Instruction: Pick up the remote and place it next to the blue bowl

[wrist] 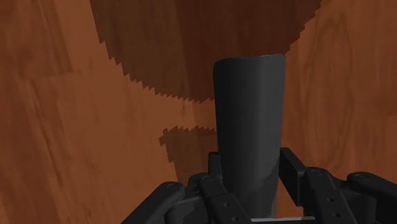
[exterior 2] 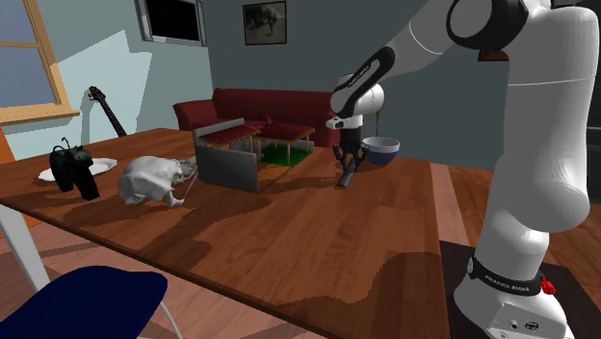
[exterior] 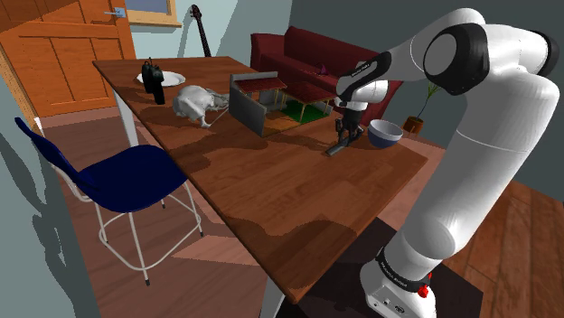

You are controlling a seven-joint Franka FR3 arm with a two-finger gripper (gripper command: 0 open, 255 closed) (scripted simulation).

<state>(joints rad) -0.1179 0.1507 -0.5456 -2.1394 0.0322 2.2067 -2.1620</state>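
My gripper [exterior: 343, 134] is shut on a dark grey remote [exterior: 337, 148], which hangs tilted from the fingers with its lower end just over the wooden table [exterior: 271, 190]. The blue-and-white bowl [exterior: 385, 134] stands close beside it, toward the shoulder view's right. In the second exterior view the gripper [exterior 2: 347, 156] holds the remote [exterior 2: 346, 174] just in front of the bowl [exterior 2: 380, 150]. Seen from the wrist, the remote [wrist: 248, 127] runs out from between the fingers [wrist: 299, 175], casting a shadow on the wood below.
A grey open box [exterior: 248, 104], a crumpled white thing [exterior: 199, 102] and a black object in front of a white plate [exterior: 154, 81] stand further along the table. A blue chair [exterior: 122, 176] sits at its side. A red sofa [exterior: 307, 50] is behind.
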